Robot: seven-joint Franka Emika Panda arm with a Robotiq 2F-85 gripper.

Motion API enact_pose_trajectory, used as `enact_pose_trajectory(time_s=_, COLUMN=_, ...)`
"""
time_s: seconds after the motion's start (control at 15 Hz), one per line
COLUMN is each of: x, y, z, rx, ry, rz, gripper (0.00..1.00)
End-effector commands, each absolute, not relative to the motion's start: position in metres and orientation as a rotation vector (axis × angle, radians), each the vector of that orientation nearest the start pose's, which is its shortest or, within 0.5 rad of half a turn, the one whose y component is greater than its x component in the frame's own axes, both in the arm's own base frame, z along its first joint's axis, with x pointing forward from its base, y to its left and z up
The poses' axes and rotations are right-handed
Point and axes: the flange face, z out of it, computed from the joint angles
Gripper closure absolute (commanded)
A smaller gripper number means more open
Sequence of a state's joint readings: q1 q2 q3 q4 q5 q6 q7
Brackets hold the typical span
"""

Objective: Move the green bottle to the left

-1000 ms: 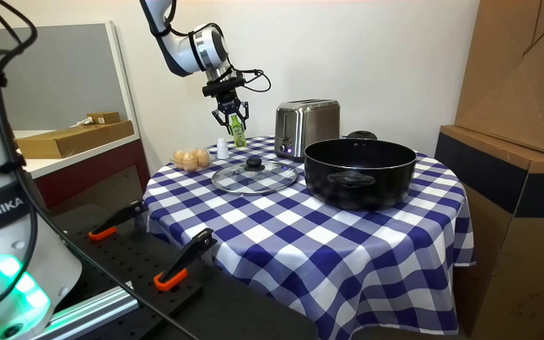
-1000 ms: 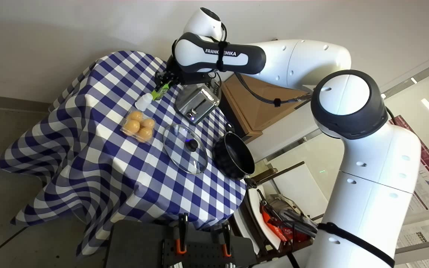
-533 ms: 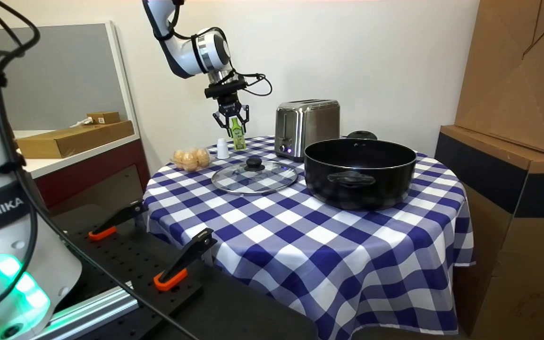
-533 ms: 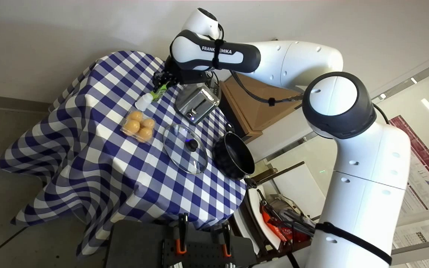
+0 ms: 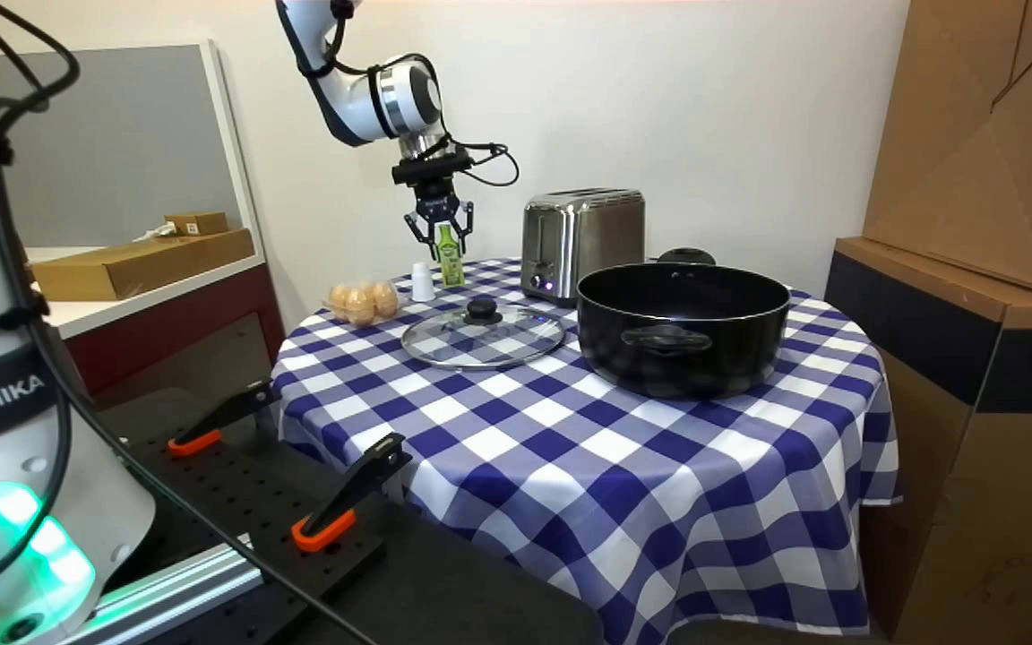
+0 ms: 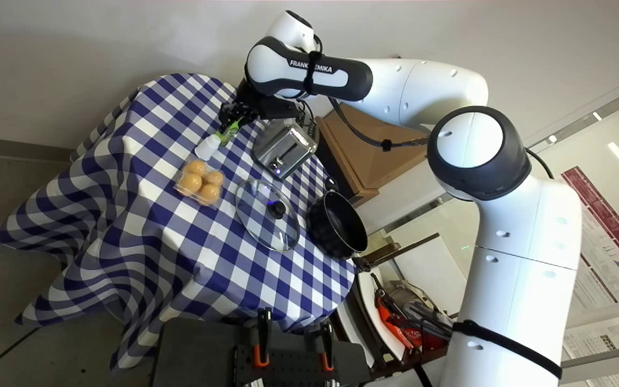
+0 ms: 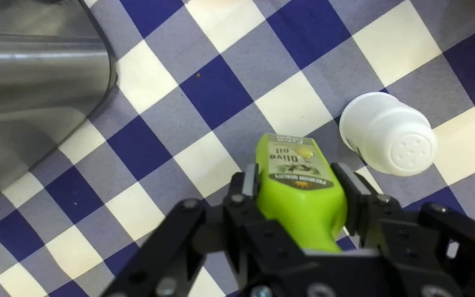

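Observation:
The green bottle (image 5: 451, 266) is upright at the far side of the table, between the white shaker and the toaster. It also shows, partly hidden by the arm, in an exterior view (image 6: 227, 134). In the wrist view the lime-green bottle (image 7: 301, 202) has an olive oil label and stands between the fingers. My gripper (image 7: 298, 177) is shut on the bottle's sides, its pads against the body below the shoulder. The gripper (image 5: 450, 249) points down from above. I cannot tell whether the bottle's base touches the cloth.
A white shaker (image 7: 388, 134) stands close beside the bottle. A steel toaster (image 5: 583, 242) is on the bottle's other side. An egg pack (image 6: 200, 183), a glass lid (image 5: 483, 339) and a black pot (image 5: 682, 336) are also on the checked tablecloth (image 5: 516, 439).
The gripper and bottle have moved together, slightly down in the exterior view and a little toward the white shaker. The arm has shifted with them. The other objects have not moved.

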State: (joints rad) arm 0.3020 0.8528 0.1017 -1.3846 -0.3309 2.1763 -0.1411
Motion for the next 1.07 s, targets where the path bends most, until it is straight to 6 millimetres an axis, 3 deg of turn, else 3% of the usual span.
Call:
enact_pose_trajectory(time_s=0.0, x=0.687, y=0.263, z=0.188, rx=-3.111, ry=-1.179, rz=0.077, gripper=0.79)
enact_pose_trajectory(time_s=0.27, x=0.684, y=0.264, z=0.177, rx=-3.11, ry=-1.19, rz=0.097, gripper=0.79)
enact_pose_trajectory(time_s=0.47, x=0.685, y=0.264, z=0.181, rx=-3.116, ry=-1.193, rz=0.086, gripper=0.79)
enact_pose_trajectory(time_s=0.53, x=0.685, y=0.264, z=0.182, rx=-3.118, ry=-1.198, rz=0.08, gripper=0.29)
enact_pose_trajectory(time_s=0.6, x=0.685, y=0.264, z=0.184, rx=-3.116, ry=-1.194, rz=0.084, gripper=0.28)
enact_pose_trajectory(time_s=0.87, x=0.687, y=0.262, z=0.193, rx=-3.116, ry=-1.184, rz=0.071, gripper=0.01)
enact_pose_trajectory(time_s=1.0, x=0.689, y=0.26, z=0.202, rx=-3.116, ry=-1.177, rz=0.054, gripper=0.0)
